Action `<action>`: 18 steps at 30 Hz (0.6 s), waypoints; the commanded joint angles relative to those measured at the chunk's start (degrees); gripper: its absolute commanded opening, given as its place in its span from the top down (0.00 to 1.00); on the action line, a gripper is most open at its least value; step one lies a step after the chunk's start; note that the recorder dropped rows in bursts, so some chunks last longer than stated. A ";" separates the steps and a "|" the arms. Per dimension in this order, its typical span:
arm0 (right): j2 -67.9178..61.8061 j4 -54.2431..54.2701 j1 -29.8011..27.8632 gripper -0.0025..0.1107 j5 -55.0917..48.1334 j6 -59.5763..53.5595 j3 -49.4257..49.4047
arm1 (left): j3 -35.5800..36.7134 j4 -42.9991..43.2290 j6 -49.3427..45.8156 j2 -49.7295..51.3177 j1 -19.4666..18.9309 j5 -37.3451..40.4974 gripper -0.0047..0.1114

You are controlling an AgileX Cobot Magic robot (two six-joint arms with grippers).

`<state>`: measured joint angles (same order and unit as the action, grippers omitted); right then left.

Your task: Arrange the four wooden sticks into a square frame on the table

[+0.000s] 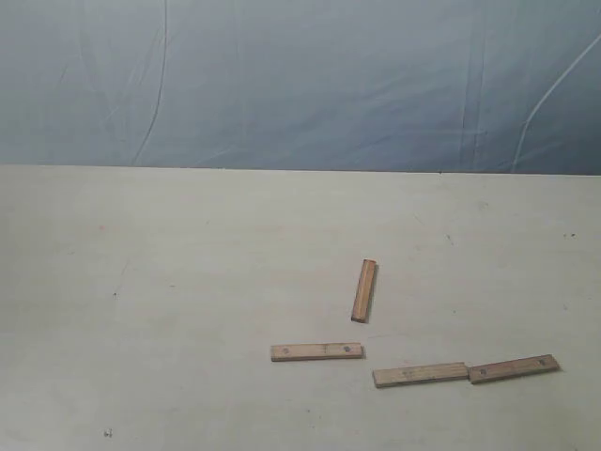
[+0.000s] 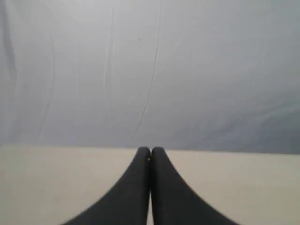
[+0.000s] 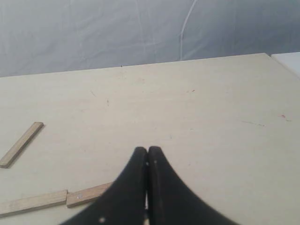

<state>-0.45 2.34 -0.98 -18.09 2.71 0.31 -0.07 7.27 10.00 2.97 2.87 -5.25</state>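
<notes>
Toward the near right corner of the table point(image 1: 188, 282), the four wooden sticks point(image 1: 317, 351) lie loose, no square formed yet. One slanted stick point(image 1: 363, 290) points at the far edge, and two paired sticks point(image 1: 420, 375) sit end to end, touching or nearly so. The left gripper point(image 2: 150, 151) and right gripper point(image 3: 147, 150) are both pressed together, empty. Grasping one paired stick could drag its neighbour. Wide bare surface lies toward the left and far edges.
</notes>
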 commanded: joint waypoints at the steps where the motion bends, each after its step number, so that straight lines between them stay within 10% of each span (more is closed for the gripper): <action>1: 0.45 -0.11 0.12 0.99 0.47 -0.07 -0.31 | 0.07 0.12 0.10 -0.37 0.64 -17.10 0.96; 8: 0.45 -0.11 0.12 0.99 0.47 -0.07 -0.31 | 0.07 -1.02 14.52 -0.25 0.64 -44.93 0.96; 18: 0.45 -0.59 0.12 0.99 0.47 -0.07 -0.31 | -20.22 2.92 16.86 8.98 0.64 -43.31 0.96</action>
<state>-0.45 2.34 -0.98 -18.09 2.71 0.31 -14.60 8.96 26.31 7.64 2.87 -48.69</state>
